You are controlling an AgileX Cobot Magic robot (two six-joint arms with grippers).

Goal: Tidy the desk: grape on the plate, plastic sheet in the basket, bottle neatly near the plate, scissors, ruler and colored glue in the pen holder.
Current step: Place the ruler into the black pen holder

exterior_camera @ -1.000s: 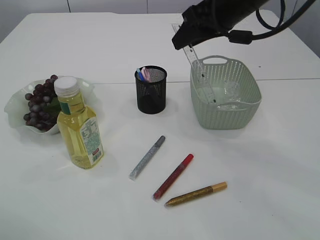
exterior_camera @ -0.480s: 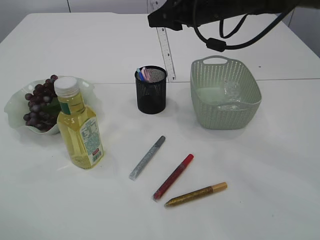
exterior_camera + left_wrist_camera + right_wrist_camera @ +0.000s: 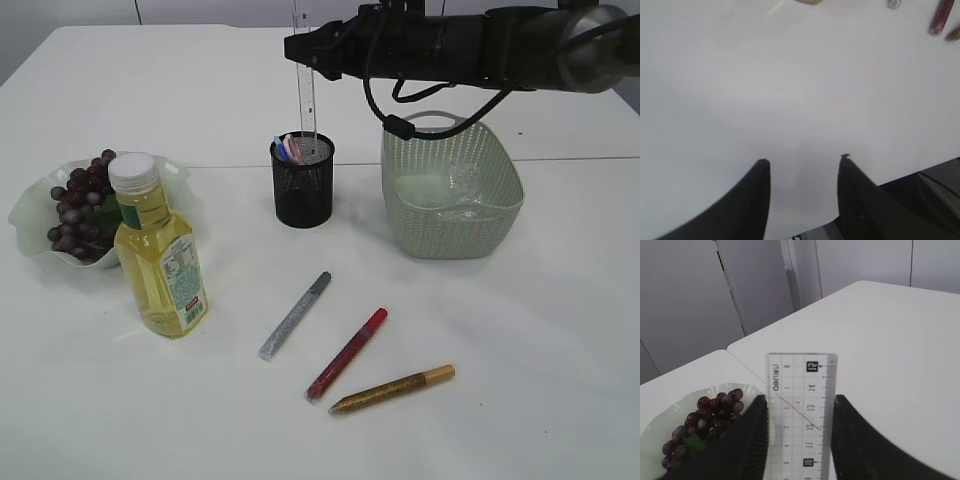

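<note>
The clear plastic ruler (image 3: 304,75) hangs upright over the black mesh pen holder (image 3: 302,180), its lower end at or just inside the rim. The right gripper (image 3: 799,432) is clamped on the ruler's 2 long edges, and its black arm (image 3: 450,45) reaches in from the right, across the pale green woven basket (image 3: 452,215). From here I cannot tell whether the tip has gone down among what stands in the holder.

Those pink and blue handles (image 3: 287,147) poking out of the holder look like the scissors, though they are too small to be sure. The dark red grapes (image 3: 78,205) lie in the wavy-edged translucent plate (image 3: 30,205), and the bottle of yellow liquid with a white cap (image 3: 158,250) stands just in front of the plate. Something clear and crinkled lies in the basket, likely the plastic sheet (image 3: 440,195).

Left to do, by my reckoning: letting the ruler go into the holder, then the 3 glitter glue pens on the white table (image 3: 520,380): silver (image 3: 294,315), red (image 3: 346,354) and gold (image 3: 391,389), all lying apart in front.

The left gripper (image 3: 804,162) hovers over bare table, about half open, holding nothing.
</note>
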